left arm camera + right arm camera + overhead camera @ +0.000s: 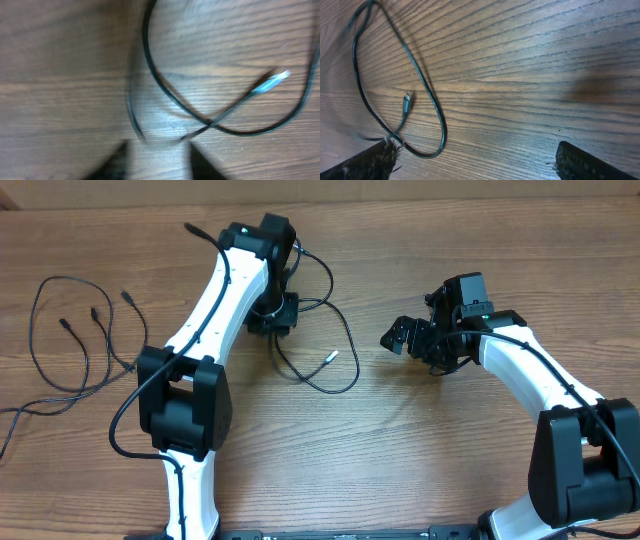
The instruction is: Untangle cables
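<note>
white left arm (215, 292) outstretched, gripper (272, 318) above cable (144, 45)

Desk (400, 460): brown wood-grain top, fills nearly all of the overhead view. Grain runs left-right there, with darker streaks and a few lighter bands. Finish looks matte, slight sheen at most. The wrist views show the same top up close. Left wrist is blurred, grain roughly level. Right wrist is sharp, grain on a slant and fanning out, fine dark lines on warm brown, with one soft dark patch (595, 87) toward the right. Strip (420, 190) along the overhead's top edge: paler tan, plain, meets the desk at a straight line. Can't tell what it's made of.
</note>
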Controlling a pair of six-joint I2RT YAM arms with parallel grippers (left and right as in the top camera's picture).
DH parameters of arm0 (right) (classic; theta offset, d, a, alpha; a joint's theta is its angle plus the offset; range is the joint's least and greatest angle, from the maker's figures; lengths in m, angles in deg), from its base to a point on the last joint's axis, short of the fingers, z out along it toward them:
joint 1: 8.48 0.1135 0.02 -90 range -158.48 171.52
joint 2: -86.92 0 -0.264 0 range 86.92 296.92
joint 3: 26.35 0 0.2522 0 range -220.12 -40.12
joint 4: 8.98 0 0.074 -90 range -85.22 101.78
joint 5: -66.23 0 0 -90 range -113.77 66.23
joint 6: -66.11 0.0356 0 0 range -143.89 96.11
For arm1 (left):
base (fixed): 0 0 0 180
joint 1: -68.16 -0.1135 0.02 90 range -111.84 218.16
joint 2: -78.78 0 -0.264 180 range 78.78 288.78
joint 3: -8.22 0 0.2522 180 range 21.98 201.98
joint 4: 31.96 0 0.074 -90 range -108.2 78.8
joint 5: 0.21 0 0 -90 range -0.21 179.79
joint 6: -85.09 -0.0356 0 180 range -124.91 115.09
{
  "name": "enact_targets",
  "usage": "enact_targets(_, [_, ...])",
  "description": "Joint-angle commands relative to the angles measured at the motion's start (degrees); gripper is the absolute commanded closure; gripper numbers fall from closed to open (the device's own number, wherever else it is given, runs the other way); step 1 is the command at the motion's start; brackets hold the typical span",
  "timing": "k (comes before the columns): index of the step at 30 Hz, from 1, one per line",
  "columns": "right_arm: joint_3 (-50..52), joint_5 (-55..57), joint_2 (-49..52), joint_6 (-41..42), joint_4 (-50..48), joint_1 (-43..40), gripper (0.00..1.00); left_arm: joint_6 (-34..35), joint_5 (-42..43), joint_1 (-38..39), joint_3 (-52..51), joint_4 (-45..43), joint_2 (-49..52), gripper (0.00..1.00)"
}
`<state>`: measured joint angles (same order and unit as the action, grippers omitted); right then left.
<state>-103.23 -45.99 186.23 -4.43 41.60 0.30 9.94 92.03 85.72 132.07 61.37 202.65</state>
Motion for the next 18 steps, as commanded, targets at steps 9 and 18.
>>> enact_targets(9, [-0.6,0.3,0.2,0.0,-0.3,0.3,0.0,7.9,2.2,1.6,-12.7,-9.1,-1.4,0.14])
enact_targets(18, [-0.6,0.3,0.2,0.0,-0.4,0.3,0.0,11.1,2.3,4.4,-23.7,-23.5,-1.4,0.51])
